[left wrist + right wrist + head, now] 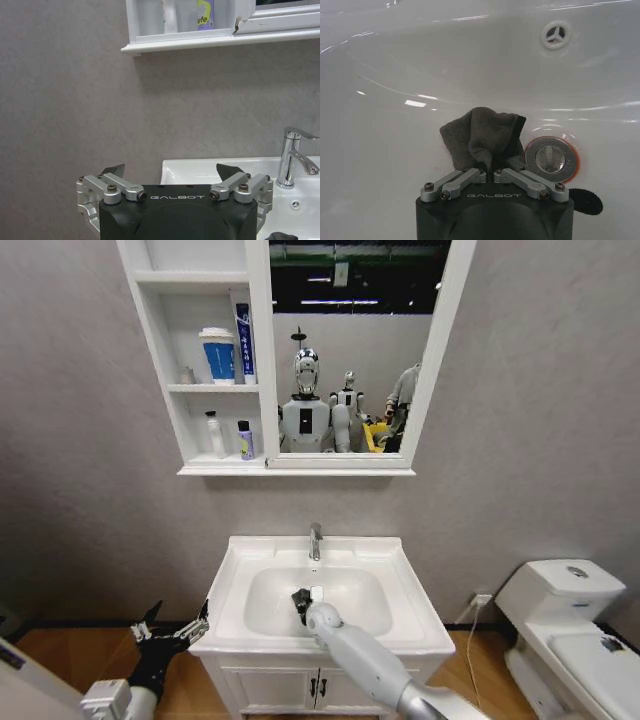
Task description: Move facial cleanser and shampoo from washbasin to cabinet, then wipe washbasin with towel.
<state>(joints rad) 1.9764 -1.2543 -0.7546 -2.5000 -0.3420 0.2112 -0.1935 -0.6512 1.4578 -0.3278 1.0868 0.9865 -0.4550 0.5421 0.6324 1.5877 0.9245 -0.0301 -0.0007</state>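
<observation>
White wall-hung cabinet (205,360) with mirror panel and open shelf column: well above and beyond both pincers. Bottles and tubes stand on its shelves, so the moving part of the task reads as done; judgement only.

White rectangular ceramic washbasin (400,585) with oval bowl: no bottles on its rim. Chrome faucet (315,540) at the back edge, beyond the right pincer.

Right pincer (487,169): down inside the bowl, pressed together on the small dark grey cloth towel (482,137). The towel bunches out ahead of the fingertips and lies against the bowl floor.

Key relation: the red-ringed chrome drain (552,159) sits just beside the right pincer, off to one side of the pinched towel, near it but apart from it. The small white overflow hole (555,35) is farther ahead on the bowl wall. Unwiped bowl surface therefore extends forward of the towel and across to the side away from the drain.

Left pincer (170,172): fingers spread, holding nothing, parked off the washbasin's left edge at about rim level. The right arm is plainly the nearer one for wiping.
</observation>
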